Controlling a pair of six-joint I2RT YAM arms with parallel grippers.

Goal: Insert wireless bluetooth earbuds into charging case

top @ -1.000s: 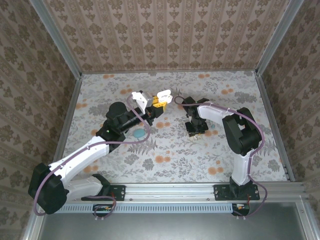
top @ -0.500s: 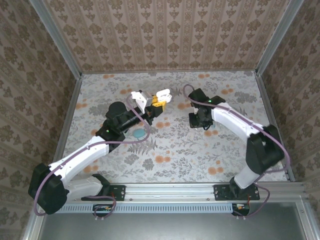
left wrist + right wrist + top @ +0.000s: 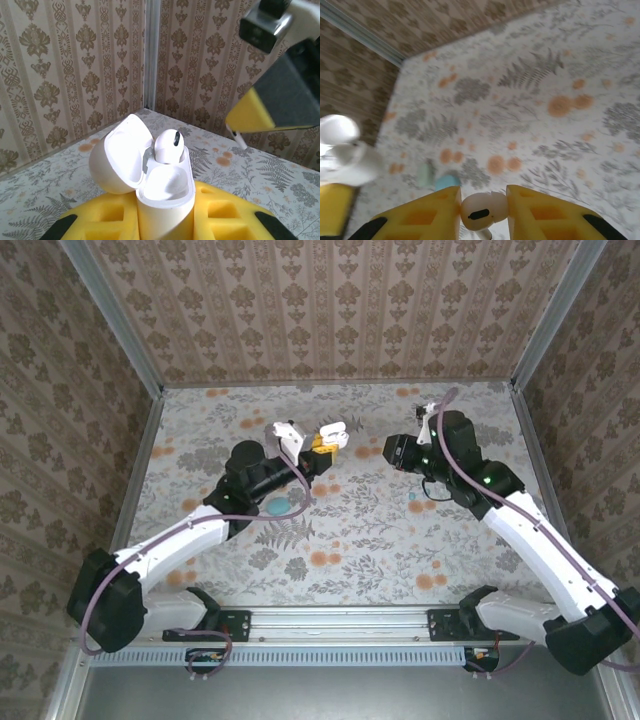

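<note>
Between the yellow pads of my right gripper (image 3: 482,202) I hold the second earbud (image 3: 480,214). It is pinched at its rounded head, so the thin stem sticks out free past the pads. I hold it this way because the stem must enter the case first. The jaws stand narrow, closed on this bud and nothing else.

Opposite to it, my left gripper (image 3: 318,447) is closed on the lower body of the white charging case (image 3: 165,200). It keeps the case lifted above the table (image 3: 350,550) with the mouth turned upward. The grip is low on purpose, I think, so the top stays free. The lid (image 3: 117,160) is swung open to one side and does not block the way.

One socket holds the first earbud (image 3: 167,146), its head standing above the rim. Whether it is pushed fully down, I cannot tell. The socket beside it is empty, and I judge this is the place for the bud in my right gripper.

Seen from above, my two grippers face each other, near but apart. So the task looks about half done to me. The next move needs the stem lined up over the empty socket, then a gentle descent. The bud is small and smooth and may turn in the pads, or it may push the case askew.

On the table near my left arm lies a teal oval piece (image 3: 279,506), touched by neither gripper.
</note>
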